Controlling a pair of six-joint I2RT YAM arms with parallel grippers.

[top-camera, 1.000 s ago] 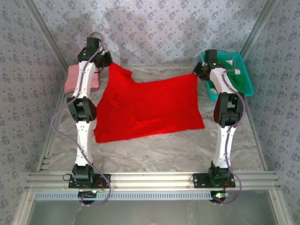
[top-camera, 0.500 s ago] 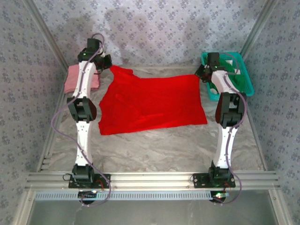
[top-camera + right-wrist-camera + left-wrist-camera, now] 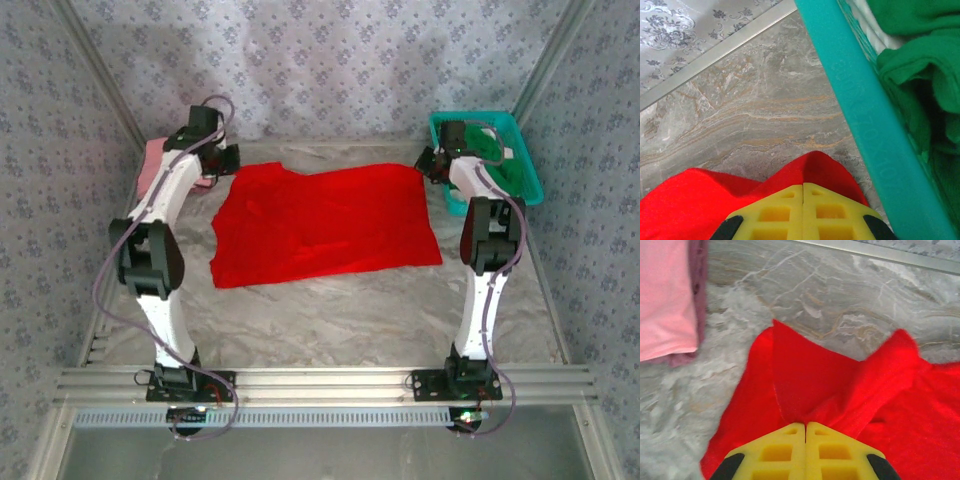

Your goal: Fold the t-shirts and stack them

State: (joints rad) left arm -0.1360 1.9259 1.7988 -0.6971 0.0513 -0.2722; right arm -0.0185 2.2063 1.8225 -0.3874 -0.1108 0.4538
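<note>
The left fingers (image 3: pixel 775 452) are pressed together on a puckered fold at the far left corner of the red shirt (image 3: pixel 325 225), and the right fingers (image 3: pixel 775 212) are pressed together on its far right corner, whose tip pokes out just past them. Held at both far corners, the cloth appears to be stretched wide so that it lies flat for a first fold.

The marbled tabletop (image 3: pixel 330 320) carries everything. The red shirt is spread across its middle, mostly smooth, with its near edge loose and its left side a little rumpled. That suggests the spreading is nearly done and the folding has not begun.

The teal basket (image 3: pixel 470 117) sits at the far right corner, just beside the right fingers, apparently as the store for shirts waiting their turn. The green shirt (image 3: pixel 920 75) lies bunched inside it, not folded.

The pink shirt (image 3: pixel 665 300) rests at the far left, apart from the red one. It looks folded flat with neat edges, so it probably marks the place for the stack.

No brand or label shows on any shirt. The rim of the basket carries faint raised lettering in the right wrist view, but it is too weak to read with confidence.
</note>
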